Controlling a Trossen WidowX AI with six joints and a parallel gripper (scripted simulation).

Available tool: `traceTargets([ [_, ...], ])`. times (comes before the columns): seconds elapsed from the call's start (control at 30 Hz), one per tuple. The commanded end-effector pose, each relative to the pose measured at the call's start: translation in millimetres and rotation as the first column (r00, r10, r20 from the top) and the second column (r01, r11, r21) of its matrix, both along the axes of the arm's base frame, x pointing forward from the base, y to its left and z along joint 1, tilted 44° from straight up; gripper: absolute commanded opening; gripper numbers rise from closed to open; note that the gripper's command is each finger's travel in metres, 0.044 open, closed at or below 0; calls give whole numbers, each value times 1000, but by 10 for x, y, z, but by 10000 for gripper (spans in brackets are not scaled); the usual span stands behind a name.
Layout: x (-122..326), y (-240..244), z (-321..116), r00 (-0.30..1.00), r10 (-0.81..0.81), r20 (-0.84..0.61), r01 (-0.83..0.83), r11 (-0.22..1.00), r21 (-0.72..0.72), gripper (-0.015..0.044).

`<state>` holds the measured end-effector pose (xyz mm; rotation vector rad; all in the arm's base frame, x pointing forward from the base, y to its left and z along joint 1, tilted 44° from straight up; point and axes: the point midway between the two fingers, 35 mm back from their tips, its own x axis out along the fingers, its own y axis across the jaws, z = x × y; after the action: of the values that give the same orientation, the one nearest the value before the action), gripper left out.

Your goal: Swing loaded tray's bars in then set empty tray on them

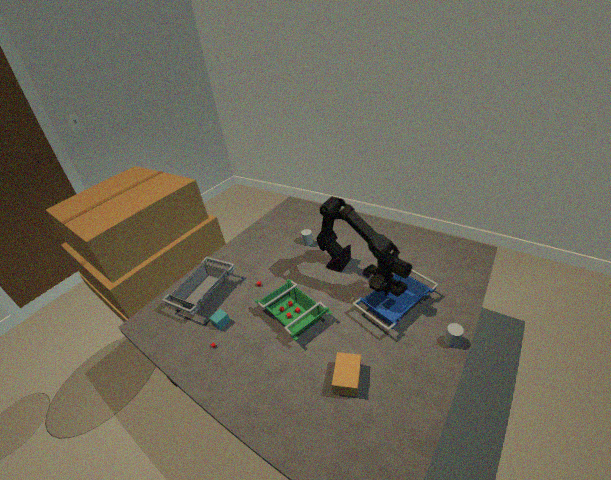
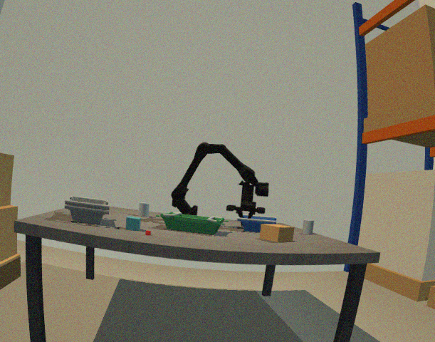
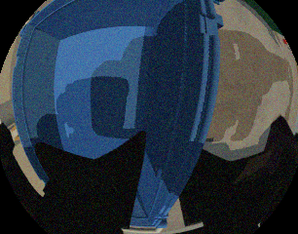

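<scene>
The green tray (image 1: pixel 309 324) (image 2: pixel 191 224) stands on the table with several small red blocks (image 1: pixel 290 303) inside. Both its wire bars lie across its top, one bar (image 1: pixel 279 296) nearer the upper left end and the other bar (image 1: pixel 305 317) nearer the lower right end. The empty blue tray (image 1: pixel 417 291) (image 2: pixel 257 225) (image 3: pixel 97 49) stands upright on the table, its bars out over its ends. My gripper (image 1: pixel 386 295) (image 2: pixel 245 216) (image 3: pixel 157 136) points down at the blue tray's long side and is shut on its wall, one finger inside and one outside. The fingertips are partly hidden.
A grey tray (image 1: pixel 187 305) (image 2: pixel 86 215) stands at the left beside a teal block (image 1: pixel 219 319) (image 2: pixel 133 223). An orange box (image 1: pixel 347 369) (image 2: pixel 276 233) stands in front, white cylinders (image 1: pixel 454 334) (image 1: pixel 307 237) right and back. Loose red blocks (image 1: pixel 258 283) (image 1: pixel 213 345) lie at the left.
</scene>
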<state>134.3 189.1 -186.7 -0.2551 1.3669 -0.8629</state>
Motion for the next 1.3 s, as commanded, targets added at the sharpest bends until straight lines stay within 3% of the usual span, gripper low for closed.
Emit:
traceTargets([
  [0.0,-1,-18,9,1000,1,-2,-1,1000,-9,55],
  [0.27,8,53,71,1000,1,-2,-1,1000,-8,1],
  [0.67,29,518,591,1000,1,-3,-1,1000,-7,0],
  [1.27,53,609,629,1000,4,-3,-4,1000,-4,0],
])
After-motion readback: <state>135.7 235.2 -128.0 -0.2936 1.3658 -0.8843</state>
